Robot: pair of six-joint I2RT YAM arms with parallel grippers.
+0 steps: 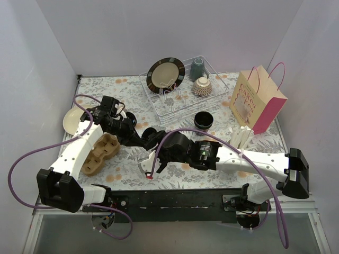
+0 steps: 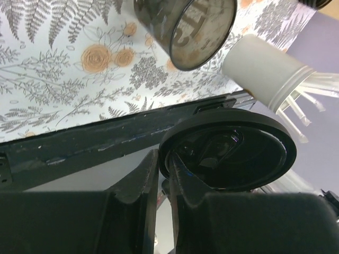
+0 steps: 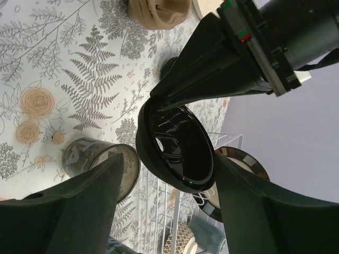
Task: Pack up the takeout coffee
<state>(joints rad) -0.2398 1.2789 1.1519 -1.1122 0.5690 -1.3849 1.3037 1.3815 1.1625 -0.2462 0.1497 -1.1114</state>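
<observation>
My left gripper is shut on the rim of a round black plastic lid and holds it above the table. In the top view it is at the table's middle left. My right gripper is open, with its fingers on either side of that lid and not touching it. In the top view it is just to the right of the left gripper. An open smoky see-through cup without a lid stands on the table right of centre. It also shows in both wrist views.
A brown cardboard cup carrier lies at the left under the left arm. A cream plate is behind it. A wire dish rack at the back holds a plate, a grey-blue mug and a patterned bowl. A pink gift bag and a white cup of stirrers stand at the right.
</observation>
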